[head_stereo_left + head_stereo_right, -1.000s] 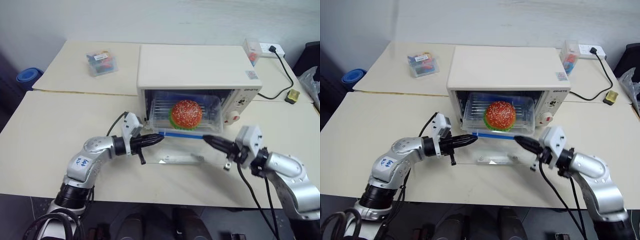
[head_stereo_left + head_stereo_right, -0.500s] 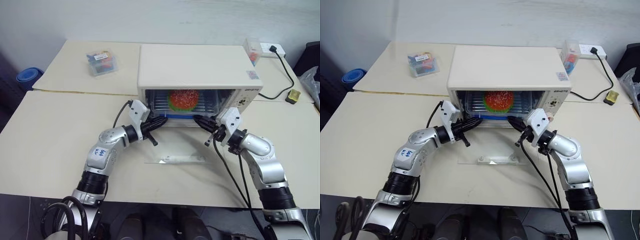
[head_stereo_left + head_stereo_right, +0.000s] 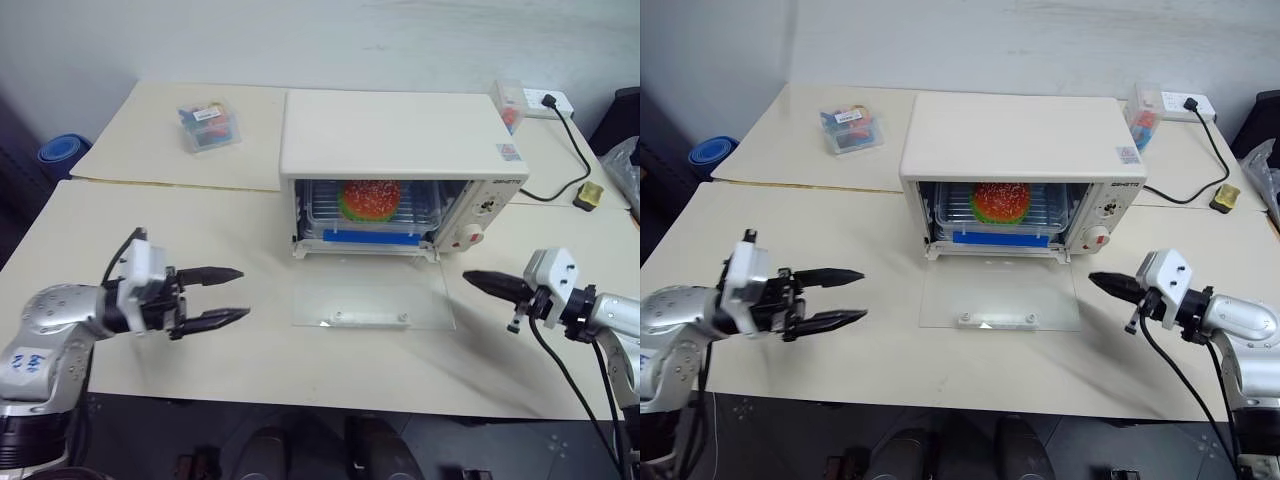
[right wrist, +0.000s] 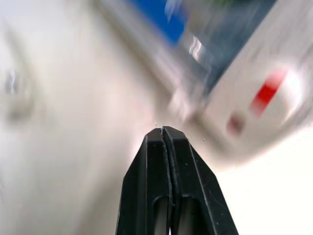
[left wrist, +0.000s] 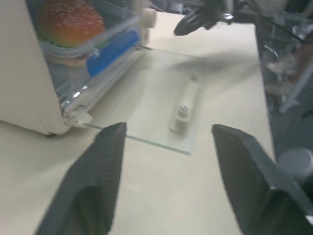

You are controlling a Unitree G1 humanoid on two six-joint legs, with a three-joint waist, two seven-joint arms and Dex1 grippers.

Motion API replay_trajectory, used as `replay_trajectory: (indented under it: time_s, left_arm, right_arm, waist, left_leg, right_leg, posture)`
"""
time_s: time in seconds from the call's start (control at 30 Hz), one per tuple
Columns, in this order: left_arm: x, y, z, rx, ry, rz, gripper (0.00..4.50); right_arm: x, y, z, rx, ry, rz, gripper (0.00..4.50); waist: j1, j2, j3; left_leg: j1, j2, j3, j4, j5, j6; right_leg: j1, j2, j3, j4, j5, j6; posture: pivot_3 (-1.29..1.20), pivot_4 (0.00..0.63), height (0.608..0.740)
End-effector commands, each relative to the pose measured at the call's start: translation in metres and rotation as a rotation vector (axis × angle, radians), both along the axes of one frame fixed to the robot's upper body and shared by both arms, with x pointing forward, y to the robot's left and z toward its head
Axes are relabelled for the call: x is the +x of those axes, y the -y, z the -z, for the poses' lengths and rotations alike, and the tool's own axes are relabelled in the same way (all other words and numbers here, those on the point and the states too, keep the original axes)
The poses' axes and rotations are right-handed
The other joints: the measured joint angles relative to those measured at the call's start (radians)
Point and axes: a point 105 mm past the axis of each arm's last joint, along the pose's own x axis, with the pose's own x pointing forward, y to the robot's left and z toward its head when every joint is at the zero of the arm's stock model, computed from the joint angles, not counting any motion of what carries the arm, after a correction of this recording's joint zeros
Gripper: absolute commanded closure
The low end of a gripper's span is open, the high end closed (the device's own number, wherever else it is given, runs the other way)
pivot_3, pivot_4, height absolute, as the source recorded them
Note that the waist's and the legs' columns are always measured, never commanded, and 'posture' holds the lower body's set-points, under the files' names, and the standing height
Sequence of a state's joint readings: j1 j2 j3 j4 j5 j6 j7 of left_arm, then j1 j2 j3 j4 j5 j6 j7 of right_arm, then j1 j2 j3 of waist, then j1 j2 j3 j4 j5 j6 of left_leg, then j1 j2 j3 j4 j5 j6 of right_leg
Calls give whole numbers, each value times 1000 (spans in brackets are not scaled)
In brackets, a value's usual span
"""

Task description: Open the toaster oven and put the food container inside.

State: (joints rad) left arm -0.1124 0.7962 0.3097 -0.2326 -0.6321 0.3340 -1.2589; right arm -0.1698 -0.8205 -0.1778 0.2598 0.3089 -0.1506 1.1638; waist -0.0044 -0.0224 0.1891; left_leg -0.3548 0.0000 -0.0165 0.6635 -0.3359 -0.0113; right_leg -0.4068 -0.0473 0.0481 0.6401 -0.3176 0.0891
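Note:
The cream-white toaster oven (image 3: 400, 140) stands mid-table with its glass door (image 3: 372, 300) folded down flat in front of it. Inside on the wire rack sits the food container (image 3: 372, 212), a clear box with a blue clip and a sesame burger showing through. My left gripper (image 3: 238, 294) hovers over the table well to the left of the door, open and empty. My right gripper (image 3: 468, 277) is to the right of the door, shut on nothing, pointing toward the oven. The left wrist view shows the food container (image 5: 80, 36) in the oven and the door handle (image 5: 183, 105).
A small clear box of colourful items (image 3: 206, 125) lies at the far left of the back table. A power strip (image 3: 545, 98) with a black cable and another small box (image 3: 508, 103) sit behind the oven's right. A blue object (image 3: 58, 152) sits off the table's left edge.
Both grippers pushed the food container deep into the oven, then drew back and apart to either side of the door. The left gripper opened; the right stayed shut.

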Motion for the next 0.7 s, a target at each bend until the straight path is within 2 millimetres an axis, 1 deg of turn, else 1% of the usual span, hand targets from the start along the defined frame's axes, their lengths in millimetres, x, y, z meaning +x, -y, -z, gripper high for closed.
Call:
replay_trajectory:
  time_s: [0.03,0.07,0.13,0.2,0.3,0.37,0.53,0.57,0.67,0.7]
  left_arm:
    - [-7,0,-10,15,33,47,211]
    - [-9,2,-12,4,27,61,7]
    - [-10,7,-16,-23,36,75,7]
    - [-11,10,-20,-62,24,80,7]
    - [-8,11,-31,-176,3,37,7]
    - [-6,12,-38,-244,-5,11,7]
    - [7,10,-55,-407,45,-122,7]
    - [9,10,-56,-423,49,-137,7]
    - [14,11,-54,-411,74,-187,7]
    - [19,8,-47,-356,104,-239,7]
  right_arm:
    - [-6,-4,21,-40,-43,-89,4500]
    - [-6,-8,27,-35,-55,-107,4500]
    - [-7,-20,31,-8,-44,-149,4500]
    - [-6,-33,25,73,-11,-174,4500]
    - [-11,-51,9,175,66,-236,4500]
    - [-9,-57,-4,255,111,-217,4500]
    - [4,-65,-50,440,251,-127,4500]
    - [5,-66,-57,465,265,-114,4500]
    - [13,-69,-82,564,313,-79,4500]
    - [18,-72,-94,612,323,-78,4500]
  waist:
    - [-2,0,0]
    - [-4,0,0]
    - [-8,0,0]
    - [-20,0,0]
    - [-29,1,0]
    - [-28,1,1]
    - [-24,1,1]
    - [-24,1,1]
    - [-24,1,1]
    - [-25,1,1]
  left_leg:
    - [0,0,0,0,0,0]
    - [0,0,0,0,0,0]
    - [-1,0,0,0,0,0]
    - [-1,1,0,0,0,0]
    - [-1,1,0,0,0,-1]
    - [-1,2,0,0,0,-1]
    - [-1,2,-1,0,0,-2]
    - [-1,1,-1,0,0,-2]
    - [-1,1,-1,1,0,-3]
    - [-1,1,-1,0,1,-3]
  right_leg:
    - [0,0,0,1,0,0]
    - [-1,0,0,1,0,0]
    - [-1,0,0,1,0,0]
    - [-2,0,0,2,0,0]
    - [-2,1,0,4,0,0]
    - [-3,1,0,5,0,0]
    - [-3,1,0,5,0,0]
    - [-3,1,0,5,0,0]
    - [-3,1,0,5,0,0]
    - [-3,1,0,5,0,0]
  posture:
    - [0,150,740]
    - [0,150,740]
    - [0,150,740]
    - [0,150,740]
    - [0,150,740]
    - [0,150,740]
    - [0,150,740]
    - [0,150,740]
    - [0,150,740]
    - [0,150,740]
